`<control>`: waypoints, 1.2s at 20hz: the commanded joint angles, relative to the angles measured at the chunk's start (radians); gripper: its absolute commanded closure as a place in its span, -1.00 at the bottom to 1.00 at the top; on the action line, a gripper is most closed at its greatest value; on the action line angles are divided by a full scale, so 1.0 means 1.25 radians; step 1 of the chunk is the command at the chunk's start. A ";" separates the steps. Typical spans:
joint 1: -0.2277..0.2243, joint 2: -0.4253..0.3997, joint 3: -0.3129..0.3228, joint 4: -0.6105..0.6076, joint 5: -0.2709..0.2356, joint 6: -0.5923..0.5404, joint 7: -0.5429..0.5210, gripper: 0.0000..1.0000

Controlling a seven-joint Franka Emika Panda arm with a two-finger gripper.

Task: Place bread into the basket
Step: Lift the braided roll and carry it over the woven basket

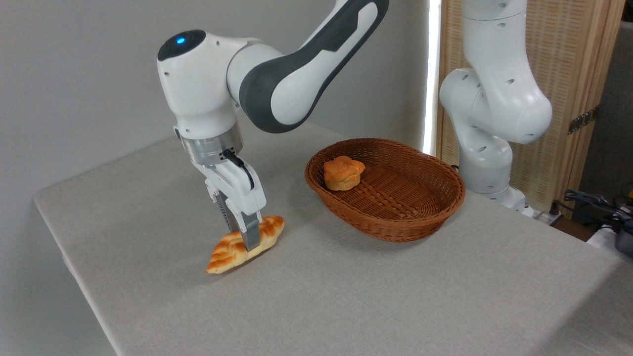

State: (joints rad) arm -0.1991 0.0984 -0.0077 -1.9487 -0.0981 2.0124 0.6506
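Observation:
The bread (225, 254), a braided golden-orange loaf with pointed ends, hangs just above the table at the front left, its left tip lowest. My gripper (248, 242) comes down from above and is shut on the bread at its middle; one grey finger (251, 236) crosses the front of the crust. To the right stands the basket (390, 225), an oval brown wicker one, well apart from the loaf.
A small round orange bun (342, 173) lies inside the basket at its left end. The white base of the arm (487, 148) rises behind the basket on the right. The table's left edge (64, 247) runs well to the left of the loaf.

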 commanded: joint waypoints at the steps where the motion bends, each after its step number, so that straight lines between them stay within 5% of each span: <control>1: -0.001 -0.042 0.003 0.002 -0.001 -0.038 0.010 0.08; 9: 0.000 -0.106 0.004 0.000 -0.003 -0.083 0.011 0.06; 18: 0.000 -0.211 0.010 -0.009 -0.004 -0.244 0.012 -0.03; 24: 0.005 -0.324 0.016 -0.142 0.000 -0.349 0.072 -0.19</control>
State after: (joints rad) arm -0.1970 -0.2092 0.0003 -2.0052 -0.0981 1.6161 0.6828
